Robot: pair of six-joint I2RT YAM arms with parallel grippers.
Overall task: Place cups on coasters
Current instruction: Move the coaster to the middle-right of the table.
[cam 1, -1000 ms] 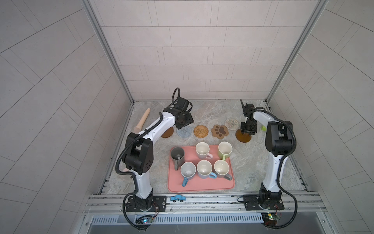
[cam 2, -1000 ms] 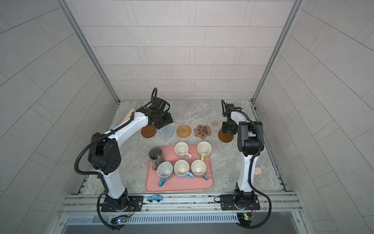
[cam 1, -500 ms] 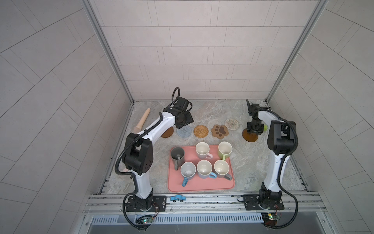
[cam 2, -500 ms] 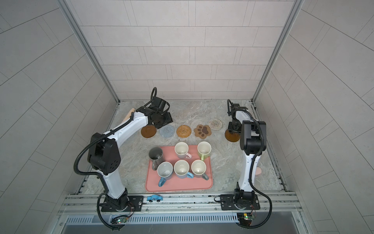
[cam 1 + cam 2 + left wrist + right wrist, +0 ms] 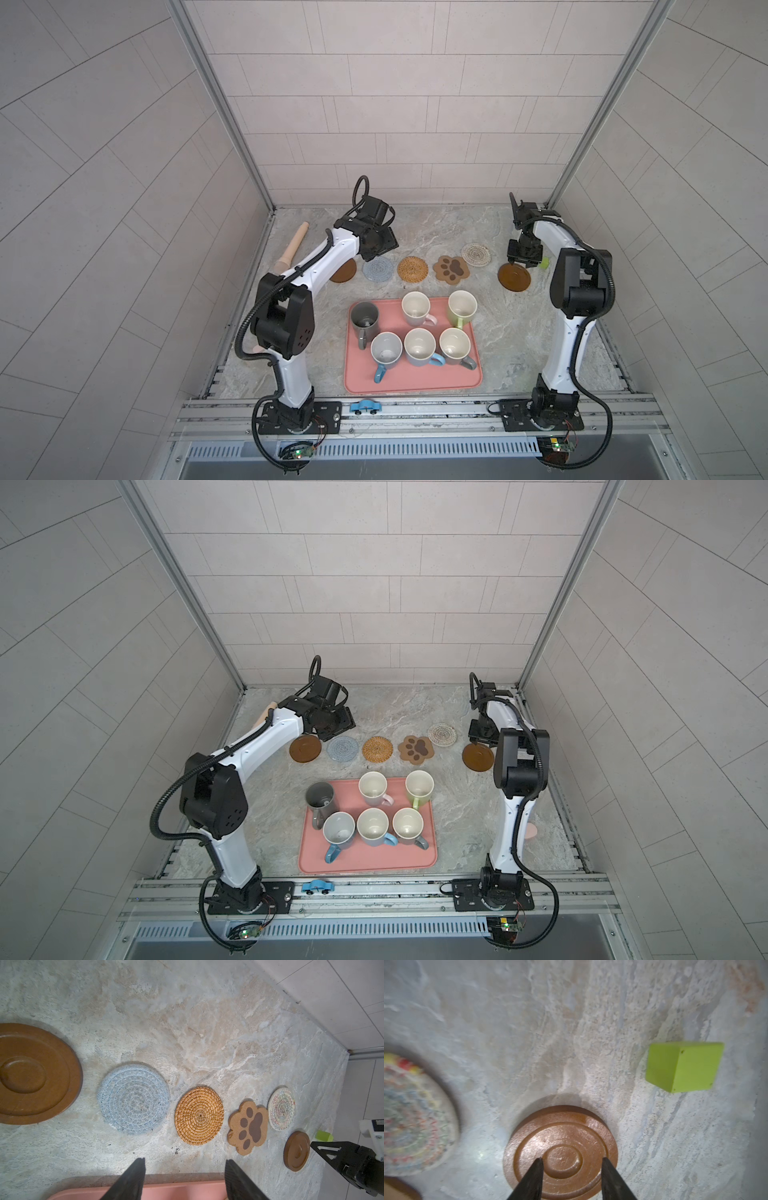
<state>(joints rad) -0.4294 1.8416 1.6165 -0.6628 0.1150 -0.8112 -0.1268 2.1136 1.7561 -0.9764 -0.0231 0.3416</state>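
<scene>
The left pincer (image 5: 184, 1161) and right pincer (image 5: 572, 1160) are seen parted, empty. The mugs (image 5: 415, 306) (glazed, probably slippery, breakable) are best gripped by the rim.

Bright even light; glare on wooden coaster (image 5: 560, 1132); blurred edges.

Left arm (image 5: 328, 259), right arm (image 5: 559, 245): white links, black joints, ribbed black cables; tool fingers (image 5: 133, 1180) black, tapered.

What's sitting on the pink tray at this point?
On the tray, all upright: dark grey mug, pink mug, green mug, blue-handled mug, light blue mug, grey mug. Nothing else shows. The tray surface beneath each mug is hidden.
</scene>
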